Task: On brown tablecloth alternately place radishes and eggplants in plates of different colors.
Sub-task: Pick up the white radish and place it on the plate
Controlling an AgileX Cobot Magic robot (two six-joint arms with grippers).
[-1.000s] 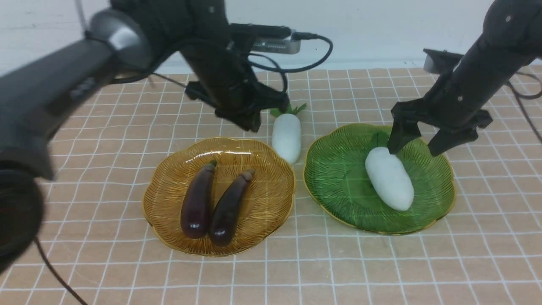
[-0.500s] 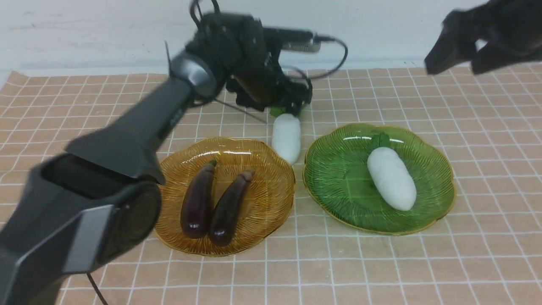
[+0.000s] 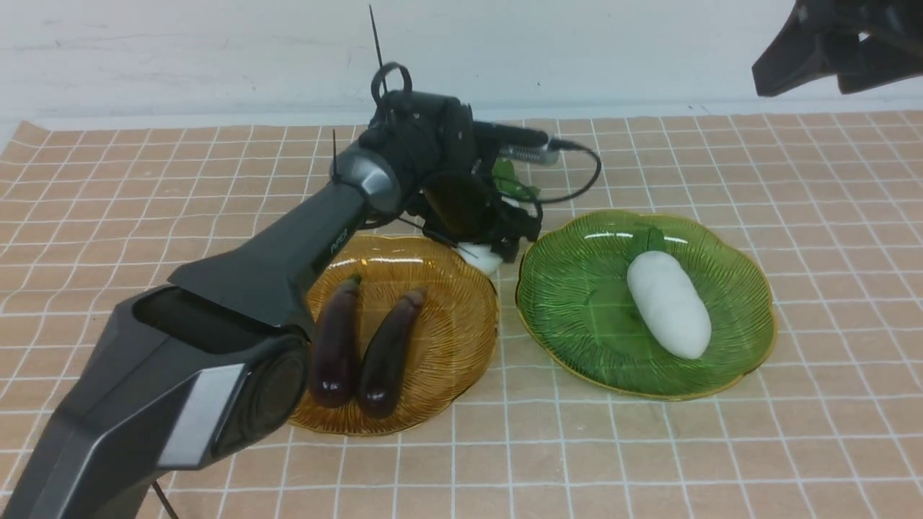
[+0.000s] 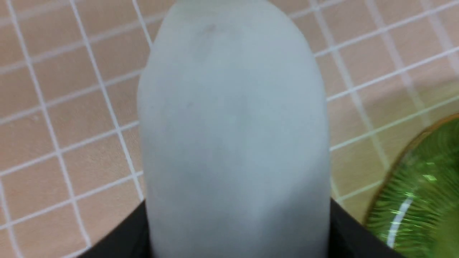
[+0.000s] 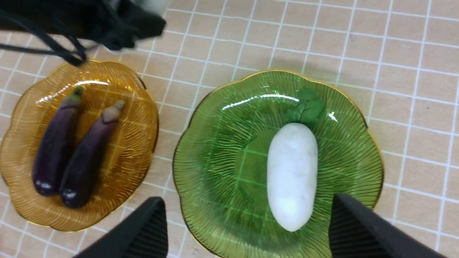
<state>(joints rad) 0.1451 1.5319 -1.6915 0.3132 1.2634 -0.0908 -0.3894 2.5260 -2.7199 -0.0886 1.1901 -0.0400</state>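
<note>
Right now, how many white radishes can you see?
2. One radish lies on the green plate. The other radish is by the amber plate's far edge, in the left claw, mostly hidden by it.

White radish (image 4: pixel 233 136) clamped between black fingers (image 4: pixel 125 245), over brown tablecloth (image 4: pixel 71 107); green plate (image 4: pixel 423 193) beside.

Front cam looks forward, downward across the surface (image 3: pixel 649 447). Left wrist cam very close on a radish (image 4: pixel 233 143). Right wrist cam high, looking down; shares green plate (image 5: pixel 215 161) with both.
</note>
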